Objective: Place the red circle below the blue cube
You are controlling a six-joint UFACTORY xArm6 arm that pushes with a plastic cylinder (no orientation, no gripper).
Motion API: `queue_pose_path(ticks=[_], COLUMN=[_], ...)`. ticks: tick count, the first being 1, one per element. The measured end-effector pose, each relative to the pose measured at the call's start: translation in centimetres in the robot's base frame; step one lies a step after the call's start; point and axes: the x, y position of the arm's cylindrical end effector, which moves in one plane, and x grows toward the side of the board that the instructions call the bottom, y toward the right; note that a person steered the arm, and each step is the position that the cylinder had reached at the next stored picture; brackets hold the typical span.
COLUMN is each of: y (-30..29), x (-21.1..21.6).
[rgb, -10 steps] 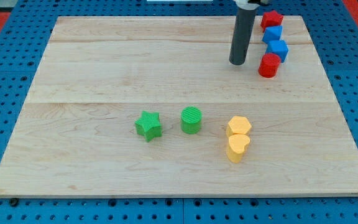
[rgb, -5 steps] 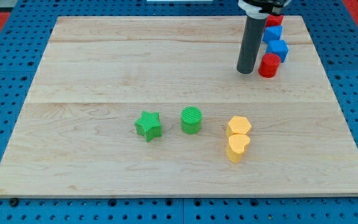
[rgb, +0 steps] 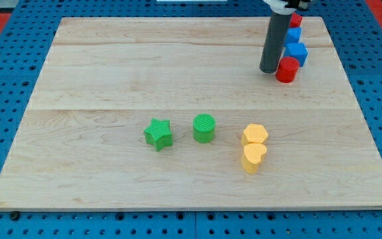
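Observation:
The red circle point(rgb: 286, 70) stands near the board's top right, just below and slightly left of the blue cube point(rgb: 298, 52), touching it. A second blue block point(rgb: 293, 34) and a red block point(rgb: 296, 20) continue the line upward, partly hidden by the rod. My tip point(rgb: 268, 70) is at the red circle's left side, touching or almost touching it.
A green star point(rgb: 158, 134) and a green cylinder point(rgb: 204, 128) stand left of the board's middle. A yellow hexagon point(rgb: 254, 135) and a yellow heart point(rgb: 253, 158) touch each other right of them. The wooden board point(rgb: 111, 79) lies on a blue pegboard.
My tip has moved right, from a gap left of the red circle to its left side. The blocks have not visibly moved.

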Motion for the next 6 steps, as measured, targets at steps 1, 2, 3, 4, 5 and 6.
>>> queue_pose_path(ticks=[1,2,3,4,5,6], y=[0.8,1.0,1.0,1.3,1.6,1.6], x=[0.0,0.1,0.1,0.5,0.9,1.0])
